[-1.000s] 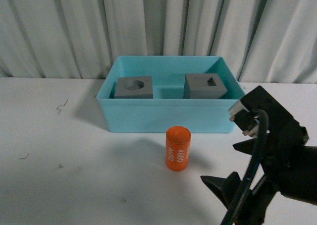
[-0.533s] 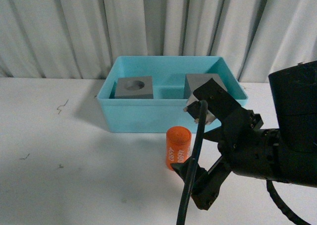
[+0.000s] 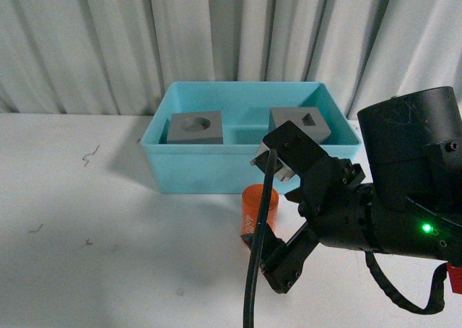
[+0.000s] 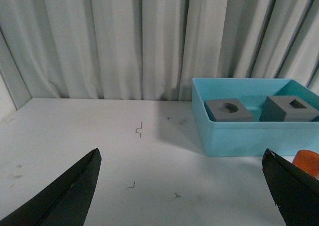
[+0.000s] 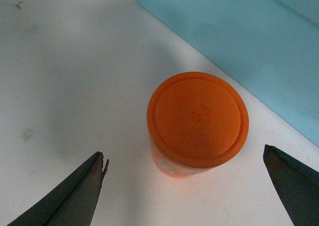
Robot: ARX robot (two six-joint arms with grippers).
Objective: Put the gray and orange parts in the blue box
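This looks like a robotics lab or test cell, not a home or a shop. A plain white tabletop [image 3: 86, 227], marked with a few small dark scuffs [image 3: 90, 154], stands before a pale pleated curtain [image 3: 108, 39] that closes off the whole background. The things on it are plain test pieces: a light blue box [image 3: 216, 170] holding a gray cube with a round recess [image 3: 195, 128] and a second gray cube [image 3: 299, 126], and an orange cylinder [image 5: 198, 119]. A black robot arm [image 3: 390, 198] with a loose cable [image 3: 254, 270] and a lit green lamp [image 3: 427, 228] reaches over the tabletop.

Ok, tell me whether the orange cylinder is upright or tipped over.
Upright: the orange cylinder stands on end, its flat round top showing in the right wrist view.
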